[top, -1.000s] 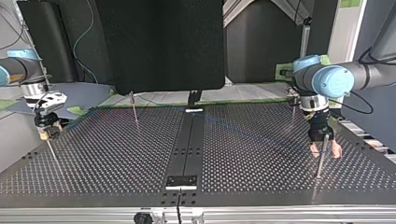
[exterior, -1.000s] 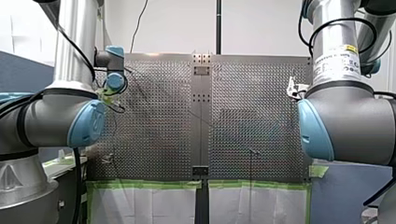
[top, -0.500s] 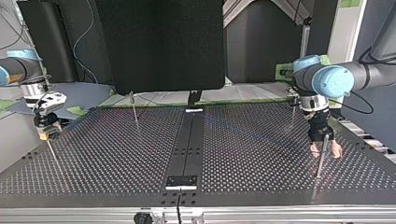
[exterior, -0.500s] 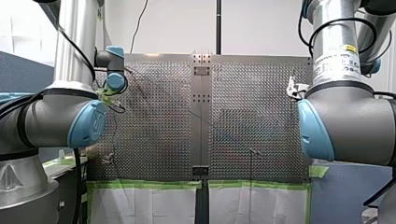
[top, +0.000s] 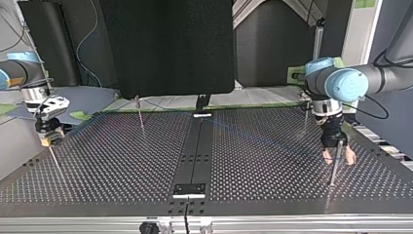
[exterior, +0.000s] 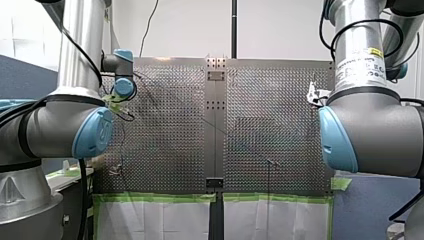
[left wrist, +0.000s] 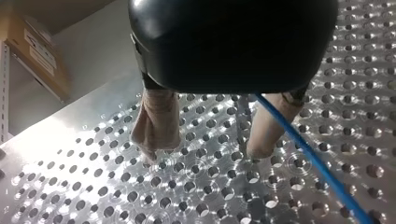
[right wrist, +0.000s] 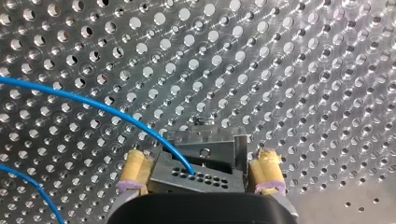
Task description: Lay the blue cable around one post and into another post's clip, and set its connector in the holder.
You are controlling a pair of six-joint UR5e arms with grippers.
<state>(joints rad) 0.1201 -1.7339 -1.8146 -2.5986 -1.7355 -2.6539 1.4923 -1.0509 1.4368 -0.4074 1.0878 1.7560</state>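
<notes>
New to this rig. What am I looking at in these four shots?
My left arm and my right arm are robot arms at a perforated metal table. The front view looks from behind them. The top view faces them, so sides swap. Each wrist view looks along its own gripper. My right gripper, with yellow pads, grips the metal connector of the blue cable. My left gripper is open beside a thin post, with the cable beside one finger.
</notes>
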